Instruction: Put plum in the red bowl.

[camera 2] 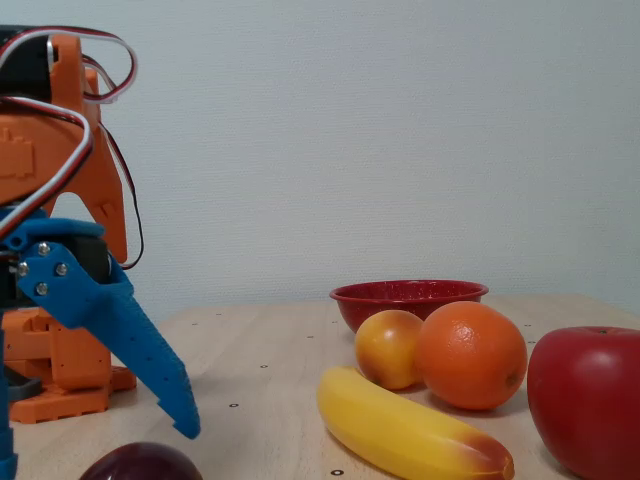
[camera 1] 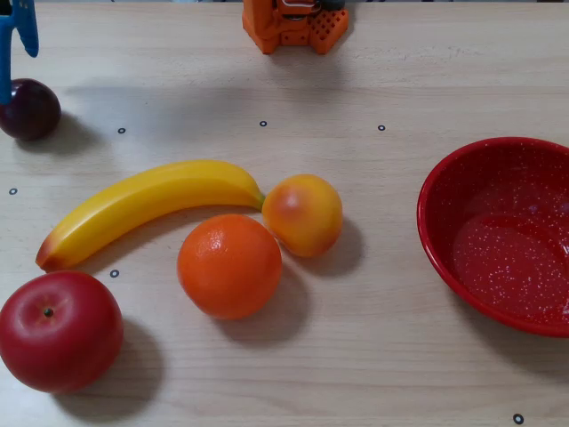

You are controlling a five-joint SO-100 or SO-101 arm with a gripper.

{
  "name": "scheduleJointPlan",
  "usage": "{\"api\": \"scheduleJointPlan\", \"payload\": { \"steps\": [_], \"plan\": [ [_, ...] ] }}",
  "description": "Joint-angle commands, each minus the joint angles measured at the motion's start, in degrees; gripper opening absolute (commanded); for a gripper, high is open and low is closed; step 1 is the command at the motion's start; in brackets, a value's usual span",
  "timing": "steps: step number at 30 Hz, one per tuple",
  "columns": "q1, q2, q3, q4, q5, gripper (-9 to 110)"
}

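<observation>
The plum point(camera 1: 32, 110), small and dark purple, lies at the table's far left in the overhead view and peeks in at the bottom left of the fixed view point(camera 2: 142, 463). My blue gripper point(camera 1: 18, 76) hangs open just over it, one finger point(camera 1: 27, 28) behind the plum and the other at the frame's left edge, overlapping the fruit. In the fixed view the gripper point(camera 2: 96, 450) is low, its fingertips point(camera 2: 186, 428) near table height on either side of the plum. The red bowl point(camera 1: 442, 191) point(camera 2: 408, 292) sits empty at the right edge, far from the plum.
Between plum and bowl lie a yellow banana point(camera 1: 142, 205), an orange point(camera 1: 229, 265), a peach-coloured fruit point(camera 1: 302, 214) and a big red apple point(camera 1: 59, 330). The orange arm base point(camera 1: 293, 23) stands at the table's back edge.
</observation>
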Motion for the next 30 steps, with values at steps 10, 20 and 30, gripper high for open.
{"api": "scheduleJointPlan", "payload": {
  "steps": [10,20,30],
  "plan": [
    [0.1,0.5,-4.3,-3.4,-3.3,42],
    [-0.5,-0.5,-4.3,-3.7,-3.4,42],
    [-1.6,-1.4,-4.3,-3.9,-2.8,42]
  ]
}}
